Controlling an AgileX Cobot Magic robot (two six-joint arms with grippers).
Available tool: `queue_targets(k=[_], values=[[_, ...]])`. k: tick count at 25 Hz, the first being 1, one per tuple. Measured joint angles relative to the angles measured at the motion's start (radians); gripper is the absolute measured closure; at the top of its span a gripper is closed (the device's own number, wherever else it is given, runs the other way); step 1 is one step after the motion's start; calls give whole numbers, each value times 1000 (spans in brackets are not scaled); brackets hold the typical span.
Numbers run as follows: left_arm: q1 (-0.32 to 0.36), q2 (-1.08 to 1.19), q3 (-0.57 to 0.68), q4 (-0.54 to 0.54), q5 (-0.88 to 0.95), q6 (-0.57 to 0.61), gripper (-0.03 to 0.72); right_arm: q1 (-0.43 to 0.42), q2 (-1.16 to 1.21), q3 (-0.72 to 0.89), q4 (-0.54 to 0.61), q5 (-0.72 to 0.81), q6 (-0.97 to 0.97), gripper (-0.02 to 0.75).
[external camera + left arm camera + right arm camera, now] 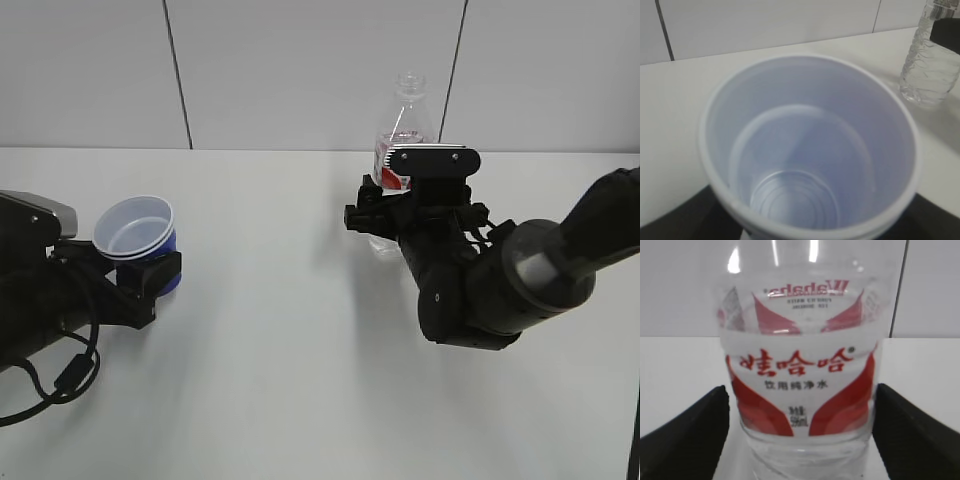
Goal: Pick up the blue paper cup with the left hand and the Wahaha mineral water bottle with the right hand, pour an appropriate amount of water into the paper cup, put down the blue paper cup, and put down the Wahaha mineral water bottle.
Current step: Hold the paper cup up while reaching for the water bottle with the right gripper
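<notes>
The blue paper cup [137, 232], white inside, sits in my left gripper [150, 268] at the left of the table, mouth tilted up and empty. In the left wrist view the cup [810, 150] fills the frame, with black fingers [685, 220] at the bottom corners. The Wahaha mineral water bottle [402, 125] stands upright at the back middle, with no cap on its neck. My right gripper [395, 210] is open round its labelled part. In the right wrist view the fingers [690, 435] stand open on both sides of the bottle [800, 385].
The white table [290, 350] runs back to a grey panelled wall [300, 70]. The bulky right arm [520, 270] lies low over the table's right side. The left arm's cable [60, 385] loops at the front left. The bottle also shows in the left wrist view [932, 65].
</notes>
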Motion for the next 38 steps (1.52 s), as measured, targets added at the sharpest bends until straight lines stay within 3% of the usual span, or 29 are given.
queue_targets(k=[9, 28, 38], values=[[0, 0, 0, 2, 0, 0, 188, -14, 20, -27, 2, -10, 0, 76], [0, 0, 0, 4, 0, 0, 188, -79, 98, -140, -102, 53, 18, 92], [0, 0, 0, 4, 0, 0, 188, -80, 101, -145, -104, 43, 18, 233]])
